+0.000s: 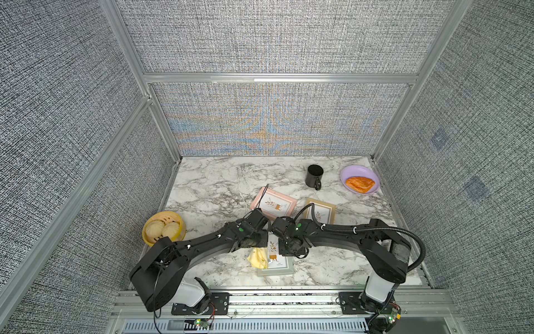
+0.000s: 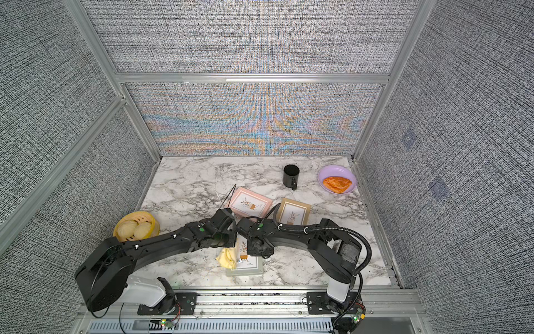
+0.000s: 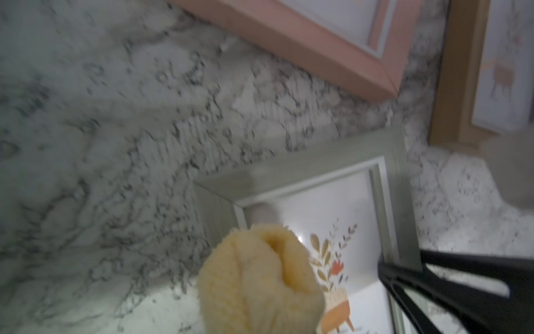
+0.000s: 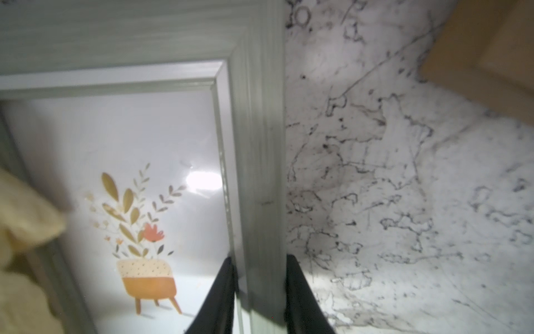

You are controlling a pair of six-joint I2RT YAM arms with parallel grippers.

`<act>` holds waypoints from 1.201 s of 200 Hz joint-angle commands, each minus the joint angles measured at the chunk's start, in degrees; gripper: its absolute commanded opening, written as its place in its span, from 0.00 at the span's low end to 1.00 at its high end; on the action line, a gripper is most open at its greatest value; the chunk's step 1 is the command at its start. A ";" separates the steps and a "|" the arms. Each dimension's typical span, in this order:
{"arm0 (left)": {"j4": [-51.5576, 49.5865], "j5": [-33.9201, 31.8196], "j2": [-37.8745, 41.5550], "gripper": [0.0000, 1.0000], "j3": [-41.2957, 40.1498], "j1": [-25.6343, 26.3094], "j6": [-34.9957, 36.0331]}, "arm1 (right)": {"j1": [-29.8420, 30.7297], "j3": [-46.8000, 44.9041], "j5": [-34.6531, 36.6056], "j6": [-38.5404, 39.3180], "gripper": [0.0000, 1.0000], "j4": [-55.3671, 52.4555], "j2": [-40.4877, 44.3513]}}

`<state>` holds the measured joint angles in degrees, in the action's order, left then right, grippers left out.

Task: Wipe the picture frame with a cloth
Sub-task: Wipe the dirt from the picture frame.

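Both top views: three frames on the tabletop [image 1: 216, 188], namely pink frame [image 1: 273, 206], tan frame [image 1: 320, 214] and grey frame [image 1: 277, 267]; one cloth [image 1: 258, 258] on the grey frame's edge, under the left pincer [image 1: 256, 249]. Left wrist view: that pincer clamps the cloth. Right wrist view: right pincer [image 4: 260, 260] pinches the grey frame's rail.

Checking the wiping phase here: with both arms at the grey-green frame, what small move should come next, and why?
Probably sweep the left gripper with its cloth across the glass, over the plant print. The cloth is bunched over the left side rail, most of the pane is uncovered, and the right gripper clamps the side rail of the grey-green frame.
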<state>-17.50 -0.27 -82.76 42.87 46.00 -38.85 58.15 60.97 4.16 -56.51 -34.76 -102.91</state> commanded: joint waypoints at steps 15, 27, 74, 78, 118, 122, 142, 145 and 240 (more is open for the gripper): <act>3.48 2.18 -4.42 0.00 1.77 -2.23 3.71 | 0.03 -1.91 2.71 -2.71 0.11 -2.34 -2.92; 2.85 4.68 -4.62 0.00 1.30 -1.79 3.60 | -0.06 -1.91 2.65 -2.81 0.11 -2.25 -3.07; -5.08 6.22 9.16 0.00 -8.44 2.35 -2.76 | -0.10 -2.74 2.28 -3.77 0.11 -1.32 -3.14; -5.91 6.45 10.58 0.00 -9.40 2.61 -3.22 | -0.09 -2.86 2.17 -3.81 0.11 -1.18 -3.09; -7.95 12.13 21.92 0.00 -18.41 4.48 -7.73 | 0.00 -3.40 1.29 -4.45 0.11 0.30 -4.00; -7.98 12.09 22.45 0.00 -18.74 4.60 -8.02 | 0.01 -3.40 1.18 -4.41 0.11 0.39 -4.05; -8.58 9.82 23.67 0.00 -18.20 4.63 -7.83 | 0.00 -2.91 0.76 -4.31 0.11 0.70 -4.84; -8.60 9.24 23.56 0.00 -17.77 4.63 -7.74 | -0.01 -2.81 0.76 -4.30 0.11 0.67 -4.96; -3.31 -2.38 0.07 0.00 0.36 3.92 -8.31 | -0.26 -0.30 0.69 -4.16 0.11 -0.03 -6.19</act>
<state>-22.02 -0.30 -78.61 40.71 50.15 -45.93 58.08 62.37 3.97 -57.25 -35.86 -104.64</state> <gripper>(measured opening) 0.086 0.266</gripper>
